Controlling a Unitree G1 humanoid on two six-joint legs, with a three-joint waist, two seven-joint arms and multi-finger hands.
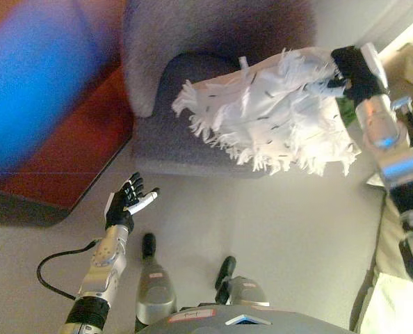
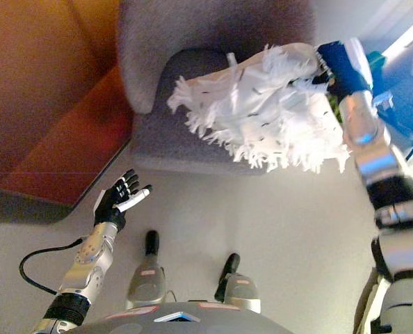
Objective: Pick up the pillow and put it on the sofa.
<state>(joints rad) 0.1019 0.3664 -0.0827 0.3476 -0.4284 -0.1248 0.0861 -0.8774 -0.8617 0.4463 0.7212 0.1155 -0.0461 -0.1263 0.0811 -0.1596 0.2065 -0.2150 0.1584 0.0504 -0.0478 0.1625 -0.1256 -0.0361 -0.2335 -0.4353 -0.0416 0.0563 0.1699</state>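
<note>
A white shaggy pillow (image 1: pixel 276 111) hangs over the front of the grey sofa's seat (image 1: pixel 172 132), its right edge held up. My right hand (image 1: pixel 351 66) grips that edge at the upper right, fingers curled into the fringe. The grey sofa's backrest (image 1: pixel 206 28) rises at the top of the view. My left hand (image 1: pixel 128 200) hovers over the floor in front of the sofa's left corner, fingers spread and holding nothing.
A reddish-brown rug or surface (image 1: pixel 81 139) lies to the left of the sofa. Pale floor (image 1: pixel 262 229) stretches before the sofa. A light piece of furniture (image 1: pixel 411 66) stands at the far right, with pale cloth (image 1: pixel 394 299) at the lower right.
</note>
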